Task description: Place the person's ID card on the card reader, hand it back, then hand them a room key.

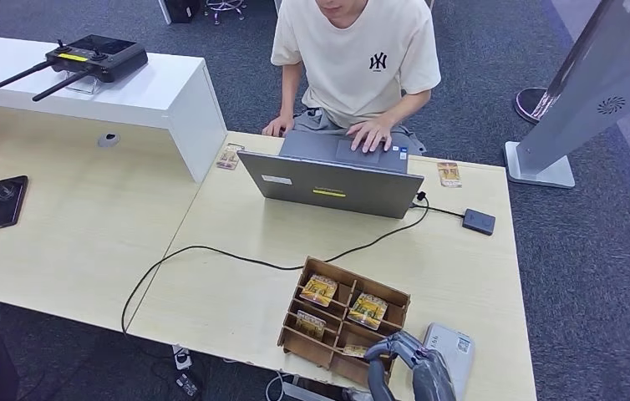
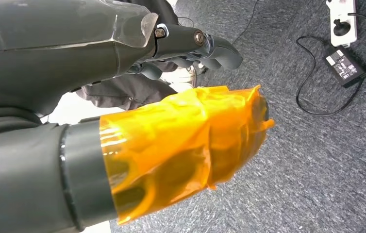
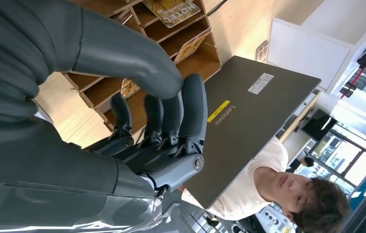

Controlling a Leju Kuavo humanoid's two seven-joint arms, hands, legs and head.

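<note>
The left hand (image 2: 195,48), seen from its wrist above grey carpet, has its fingers spread open, holding nothing. In the head view, one ID card (image 1: 230,157) lies on the counter (image 1: 86,242) left of the laptop (image 1: 332,180), another card (image 1: 449,174) at centre right, the black card reader (image 1: 479,221) just below it. At bottom centre, the wooden key tray (image 1: 341,313) holds room key cards (image 1: 318,290). The right hand (image 1: 412,363) hovers over its near corner, fingers curled and holding nothing.

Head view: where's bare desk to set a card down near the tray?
Free: light wood between the wooden compartment tray, the black cable and the grey laptop; also right of the tray, below the small black box. Crowded: the near edge, where the right hand hovers by the tray.
</note>
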